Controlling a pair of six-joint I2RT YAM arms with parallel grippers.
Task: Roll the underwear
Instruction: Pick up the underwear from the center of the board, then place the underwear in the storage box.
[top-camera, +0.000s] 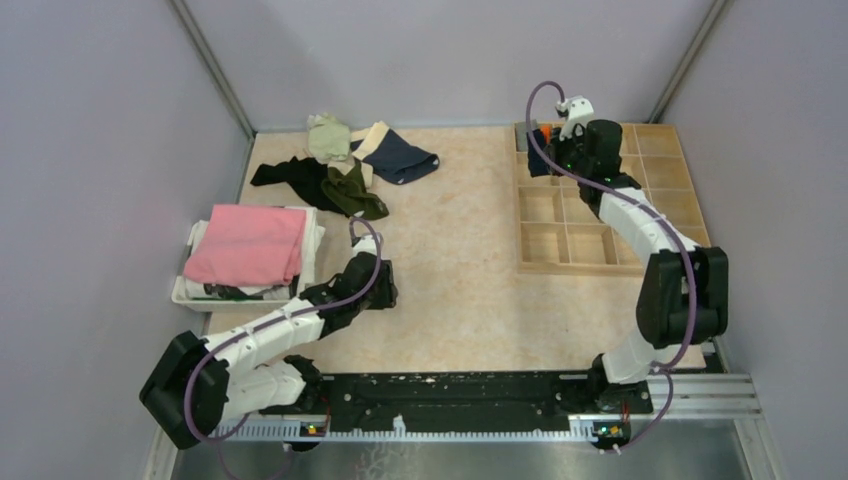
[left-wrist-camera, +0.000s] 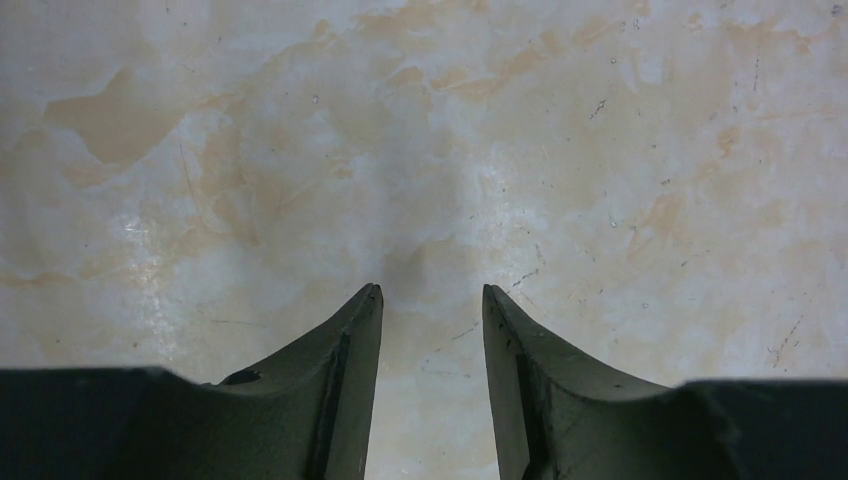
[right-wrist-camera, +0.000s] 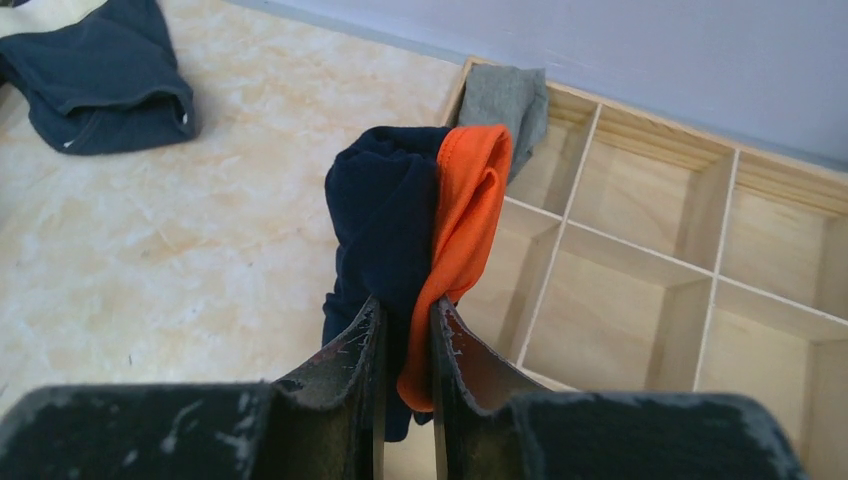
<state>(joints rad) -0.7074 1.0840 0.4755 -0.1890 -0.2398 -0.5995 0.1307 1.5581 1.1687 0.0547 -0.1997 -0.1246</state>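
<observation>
Both arms are built from white links w/ black joint housings: left arm, right arm. A purple cable is run along each. Fingers are dark grey, tapered (scuffed w/ pale scratches). A black base rail is fitted.

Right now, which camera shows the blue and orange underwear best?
The right wrist view: the blue and orange underwear fills the middle, pinched in the right gripper. The top view shows just a tiny dark and orange bit beside the right arm. The left wrist view shows only the table.
</observation>
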